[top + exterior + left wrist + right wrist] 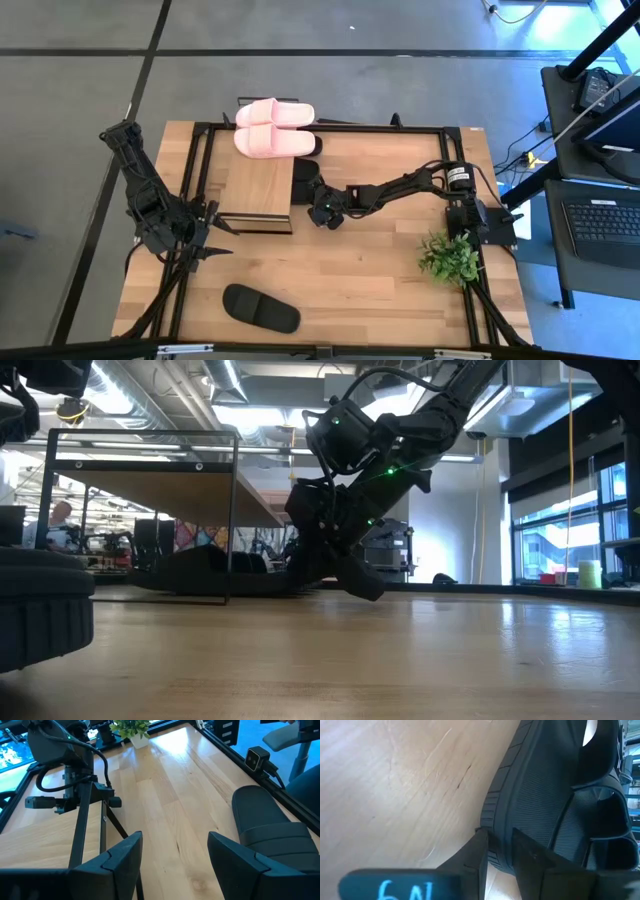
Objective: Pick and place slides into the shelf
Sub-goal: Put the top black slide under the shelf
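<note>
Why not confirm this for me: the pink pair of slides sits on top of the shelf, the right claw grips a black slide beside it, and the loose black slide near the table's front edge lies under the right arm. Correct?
One detail is wrong. The high view shows the loose black slide on the left arm's side, near the left claw. The rest stands: the pink pair sits on the shelf, and the right claw grips a black slide beside it.

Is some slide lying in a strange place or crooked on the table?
One black slide lies alone near the table's front edge, angled, a short way in front of the shelf. The pink pair sits atop the shelf's far end, overhanging it.
</note>
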Tool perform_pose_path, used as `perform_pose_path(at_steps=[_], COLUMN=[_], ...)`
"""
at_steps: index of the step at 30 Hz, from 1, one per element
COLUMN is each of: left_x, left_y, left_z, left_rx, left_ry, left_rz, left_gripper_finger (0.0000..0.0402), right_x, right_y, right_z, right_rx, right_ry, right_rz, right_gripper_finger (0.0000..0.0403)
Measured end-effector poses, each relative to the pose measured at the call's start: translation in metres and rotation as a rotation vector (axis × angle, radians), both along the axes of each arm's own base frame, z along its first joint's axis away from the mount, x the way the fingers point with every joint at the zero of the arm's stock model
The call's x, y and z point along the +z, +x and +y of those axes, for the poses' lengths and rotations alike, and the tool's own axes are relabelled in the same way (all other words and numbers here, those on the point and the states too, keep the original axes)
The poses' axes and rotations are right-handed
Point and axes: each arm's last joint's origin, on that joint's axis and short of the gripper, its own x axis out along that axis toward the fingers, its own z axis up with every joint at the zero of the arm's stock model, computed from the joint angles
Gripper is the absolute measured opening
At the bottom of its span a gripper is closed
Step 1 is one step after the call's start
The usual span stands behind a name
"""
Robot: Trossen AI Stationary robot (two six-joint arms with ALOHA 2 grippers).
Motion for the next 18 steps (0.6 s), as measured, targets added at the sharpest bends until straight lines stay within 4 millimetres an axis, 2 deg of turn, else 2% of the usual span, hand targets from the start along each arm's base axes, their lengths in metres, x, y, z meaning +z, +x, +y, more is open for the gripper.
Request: perform_pose_path(at_steps=[11,18], left_x=[0.0000,0.0000], left_y=[0.0000,0.0000], left_z=[0.0000,0.0000], left_rx=[0.002,0.002], left_ry=[-0.004,-0.004], left_rz=[0.000,0.001], left_gripper_finger=[0.0217,0.0217], right_x=[0.0000,-0.0013], right_y=[-0.0002,-0.0019], right_z=[0.0002,0.0034], right_rx=[-0.024,-0.023], right_ry=[0.025,0.029], right_rz=[-0.009,0.015], right_gripper_finger=[0.0081,0.0126])
